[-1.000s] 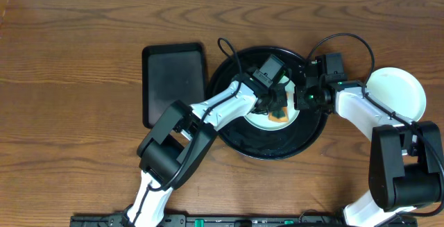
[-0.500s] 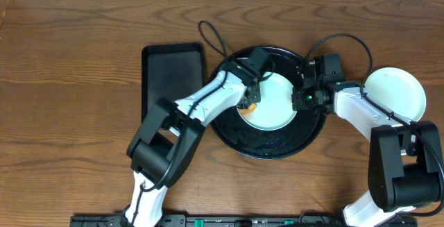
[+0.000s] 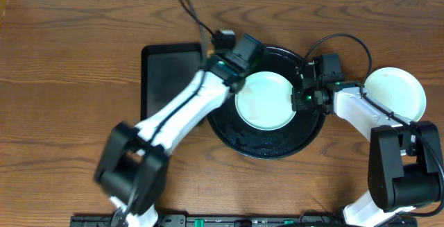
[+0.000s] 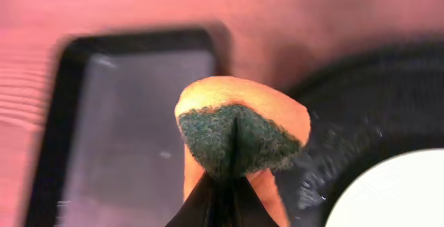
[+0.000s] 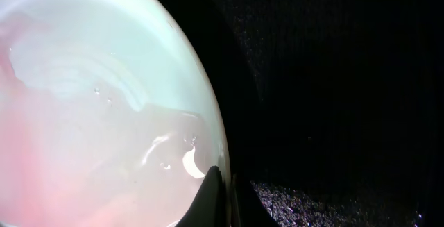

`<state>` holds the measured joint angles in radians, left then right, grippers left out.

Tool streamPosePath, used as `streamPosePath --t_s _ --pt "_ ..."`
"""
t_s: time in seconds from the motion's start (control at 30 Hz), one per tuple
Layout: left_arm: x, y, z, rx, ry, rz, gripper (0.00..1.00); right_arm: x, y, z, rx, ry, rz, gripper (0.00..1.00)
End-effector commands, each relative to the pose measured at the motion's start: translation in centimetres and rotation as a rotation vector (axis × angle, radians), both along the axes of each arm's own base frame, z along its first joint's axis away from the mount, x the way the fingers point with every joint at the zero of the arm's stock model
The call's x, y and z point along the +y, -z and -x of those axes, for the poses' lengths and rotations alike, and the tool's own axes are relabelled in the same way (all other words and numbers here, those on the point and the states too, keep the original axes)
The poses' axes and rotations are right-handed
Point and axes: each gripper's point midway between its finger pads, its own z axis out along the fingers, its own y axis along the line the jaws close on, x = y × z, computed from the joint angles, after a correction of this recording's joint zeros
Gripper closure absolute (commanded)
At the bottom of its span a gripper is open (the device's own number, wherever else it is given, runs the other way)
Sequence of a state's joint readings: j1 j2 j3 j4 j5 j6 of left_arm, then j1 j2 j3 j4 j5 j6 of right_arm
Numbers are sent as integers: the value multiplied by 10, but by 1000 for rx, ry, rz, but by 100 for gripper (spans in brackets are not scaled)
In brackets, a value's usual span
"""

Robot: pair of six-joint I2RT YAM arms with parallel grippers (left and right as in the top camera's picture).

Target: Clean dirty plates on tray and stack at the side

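Observation:
A pale mint-blue plate (image 3: pixel 263 101) lies in the round black tray (image 3: pixel 267 147); its surface looks wet and shows no smear. My right gripper (image 3: pixel 300 99) is shut on the plate's right rim, with the fingers (image 5: pixel 223 194) either side of the edge of the plate (image 5: pixel 90 116). My left gripper (image 3: pixel 234 55) is shut on an orange sponge with a green scouring face (image 4: pixel 239 133). It holds the sponge above the gap between the round tray's left rim (image 4: pixel 361 109) and the rectangular tray. A pale plate (image 3: pixel 394 94) lies on the table at the right.
A smaller rectangular black tray (image 3: pixel 170 81) lies left of the round tray and also shows in the left wrist view (image 4: pixel 132 130). Wet droplets cover the round tray's floor (image 5: pixel 333 192). The left arm's cable (image 3: pixel 198 19) loops over the far table.
My left gripper has lifted the sponge off the plate and swung left and away, to the round tray's left rim. The plate's centre is now uncovered. The right gripper has not moved.

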<state>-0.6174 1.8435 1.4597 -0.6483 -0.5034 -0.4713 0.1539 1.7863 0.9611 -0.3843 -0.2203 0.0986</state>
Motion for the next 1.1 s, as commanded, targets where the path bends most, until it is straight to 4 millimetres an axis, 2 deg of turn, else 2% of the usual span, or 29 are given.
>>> streamPosePath --t_s 0.0,0.1,0.17,0.43,0.5,0.57,0.6,0.7,0.8,0.93,1.07 --pt "26 -34 8 -26 -29 0 92 -3 0 6 8 -13 27 99" --pt "45 -26 22 78 -56 31 92 -3 0 5 7 -13 28 99" --pt "63 -12 31 155 -107 47 92 -3 0 5 4 -25 31 99" --pt "118 62 55 364 -246 244 92 -3 0 5 -7 -63 43 99" --pt "123 70 57 390 -240 296 92 -3 0 5 -8 -64 43 99" --pt "121 71 58 418 -202 347 86 -3 0 5 -9 -65 43 99" --pt "119 71 58 427 -175 367 83 -3 0 5 -10 -65 44 99" --pt "117 65 58 428 -148 407 64 -3 0 4 -18 -73 46 99" --pt "117 49 58 396 -138 435 53 -2 -3 -2 -46 -85 47 99" --pt "117 9 60 294 -111 455 40 6 -14 -10 -72 -99 6 99" --pt "118 -31 68 189 -85 473 31 24 -38 -15 -81 -134 -79 99"
